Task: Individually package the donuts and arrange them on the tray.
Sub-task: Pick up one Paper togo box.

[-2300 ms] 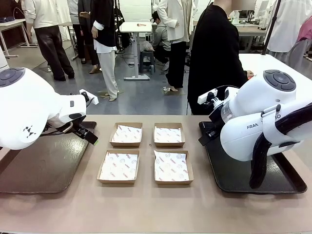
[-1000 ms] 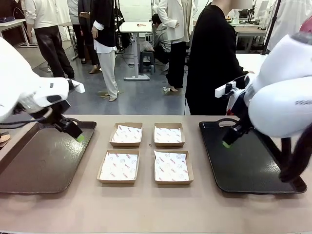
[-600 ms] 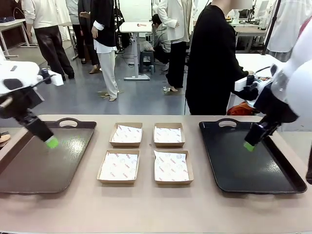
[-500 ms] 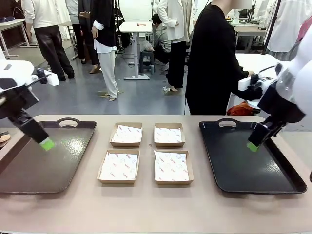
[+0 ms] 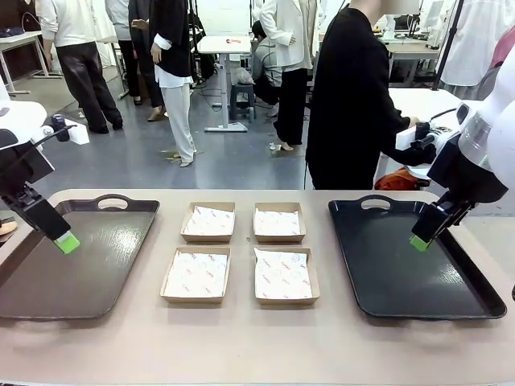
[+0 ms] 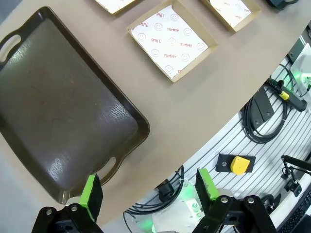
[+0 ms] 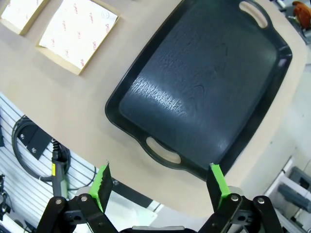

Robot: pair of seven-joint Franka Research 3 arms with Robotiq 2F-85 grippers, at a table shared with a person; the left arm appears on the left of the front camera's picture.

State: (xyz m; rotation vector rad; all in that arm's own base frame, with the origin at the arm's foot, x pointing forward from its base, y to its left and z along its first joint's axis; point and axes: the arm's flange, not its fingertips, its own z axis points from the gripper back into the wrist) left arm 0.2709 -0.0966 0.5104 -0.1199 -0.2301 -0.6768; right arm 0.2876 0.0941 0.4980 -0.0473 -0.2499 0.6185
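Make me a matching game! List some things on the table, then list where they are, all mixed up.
Things:
1. dark brown rectangular tray
2. black rectangular tray
3. four shallow brown cardboard boxes lined with white printed paper

Places:
A. middle of the table
B. robot's left side
C. robot's right side

Pairs: 1-B, 2-C, 3-A

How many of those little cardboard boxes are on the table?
4 boxes, in a square between the left tray and right tray: far left, far right, near left, near right. None looks hidden.
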